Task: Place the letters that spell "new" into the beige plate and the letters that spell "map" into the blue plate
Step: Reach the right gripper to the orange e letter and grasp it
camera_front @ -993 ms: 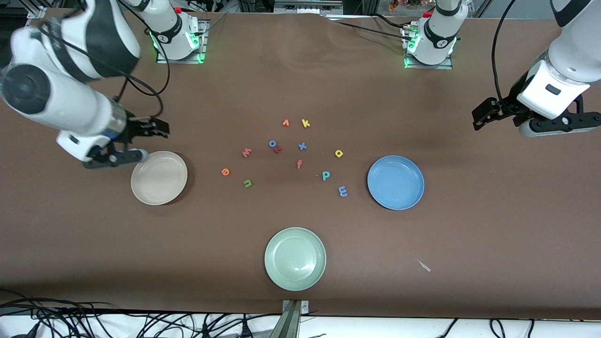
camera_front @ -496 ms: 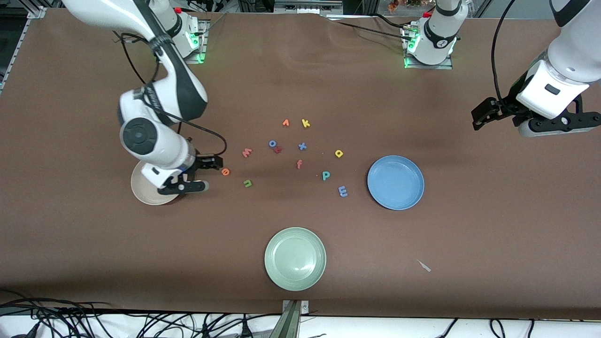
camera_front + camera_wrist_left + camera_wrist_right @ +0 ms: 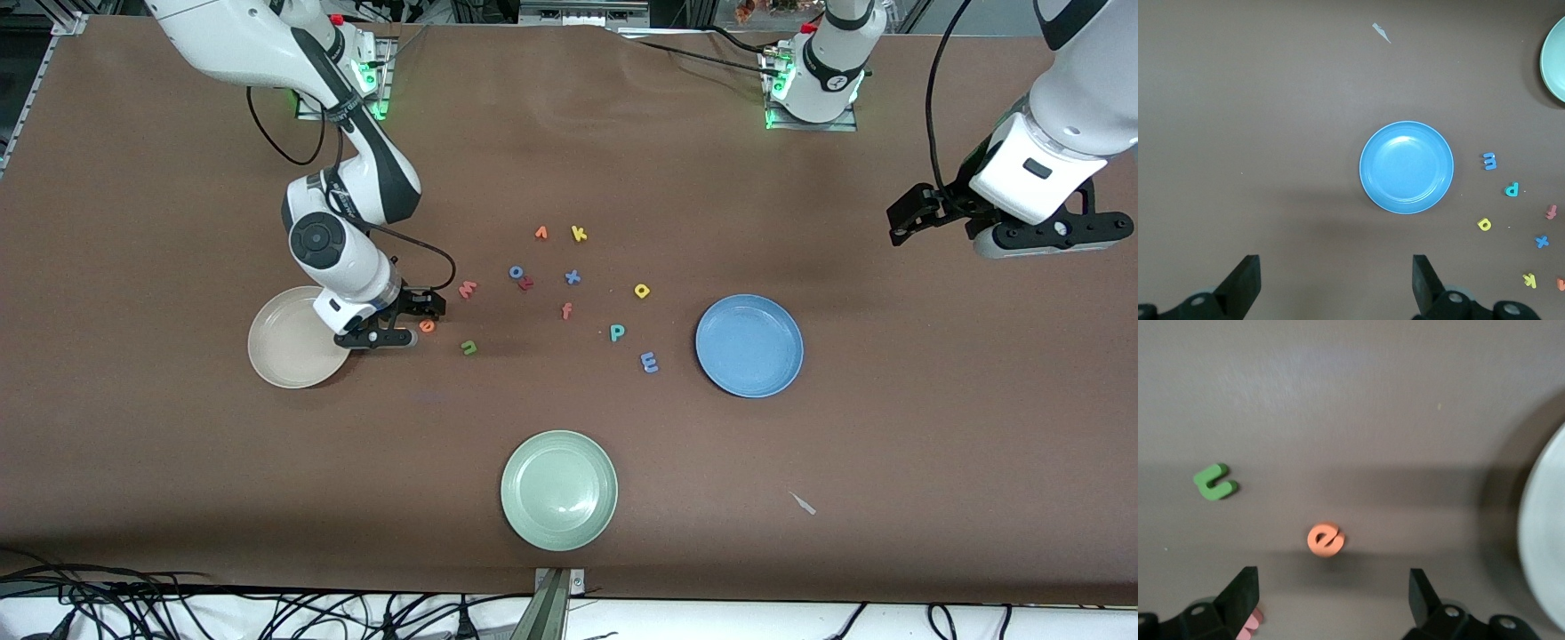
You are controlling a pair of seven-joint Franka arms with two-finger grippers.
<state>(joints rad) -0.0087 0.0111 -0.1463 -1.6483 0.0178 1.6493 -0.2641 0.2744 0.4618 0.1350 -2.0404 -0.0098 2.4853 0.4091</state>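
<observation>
The beige plate (image 3: 283, 348) lies toward the right arm's end of the table, its rim partly under the right arm. My right gripper (image 3: 380, 341) hangs open low beside the orange "e" (image 3: 427, 326). The right wrist view shows that "e" (image 3: 1325, 539) just ahead of the open gripper (image 3: 1331, 603), the green "n" (image 3: 1216, 482), the pink "w" (image 3: 1251, 623) and the plate's rim (image 3: 1545, 547). The "n" (image 3: 468, 348) and "w" (image 3: 468, 289) lie close by. The "m" (image 3: 649, 362), "p" (image 3: 617, 332) and "a" (image 3: 642, 290) lie beside the blue plate (image 3: 749, 346). My left gripper (image 3: 1049, 233) waits open, high over bare table.
A pale green plate (image 3: 559, 490) sits near the front edge. Spare letters lie mid-table: yellow "k" (image 3: 579, 234), blue "x" (image 3: 573, 277), blue "o" (image 3: 516, 272), pink "f" (image 3: 566, 310). A small scrap (image 3: 803, 503) lies on the brown cloth.
My right arm has swung from beside the beige plate, across it, to the orange "e", and has come lower. The left arm has shifted only slightly. No letter has moved.
</observation>
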